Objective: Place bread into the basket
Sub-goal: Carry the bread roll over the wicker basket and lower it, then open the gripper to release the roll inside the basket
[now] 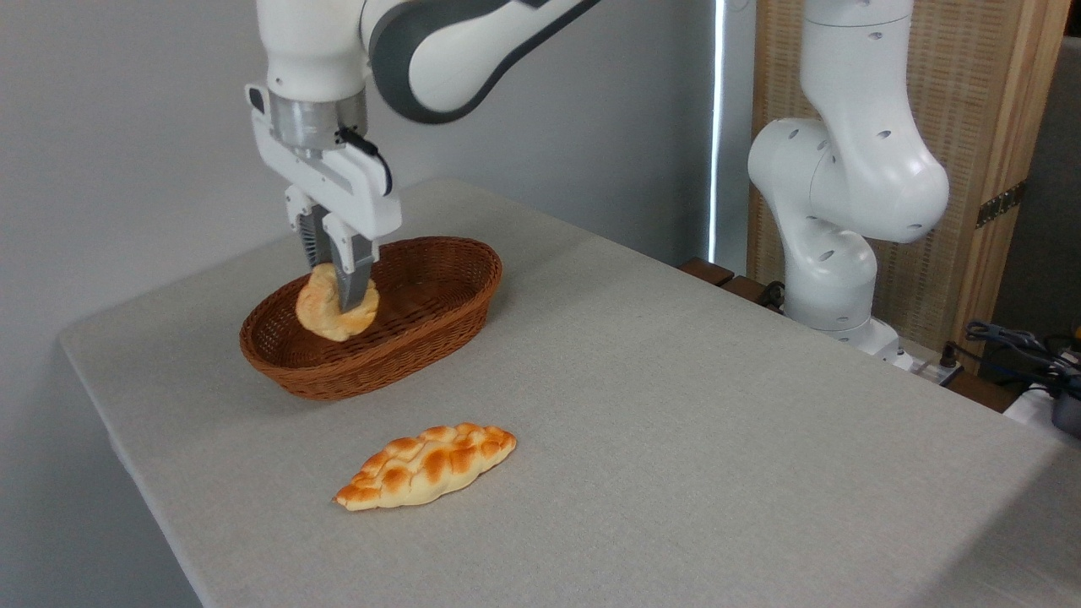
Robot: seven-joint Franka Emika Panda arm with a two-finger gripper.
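One bread pinched in the gripper above the basket, centre-left of frame: early release risks bouncing off the near rim onto the table.

Count: one small bun; one braided loaf; one wicker basket; one table; two robot arms; cables at right edge, number unclear.

You've got a woven wicker basket, matt cloth-looking tabletop, glossy white plastic arm, and a bun with a lumpy, mostly matt crust.
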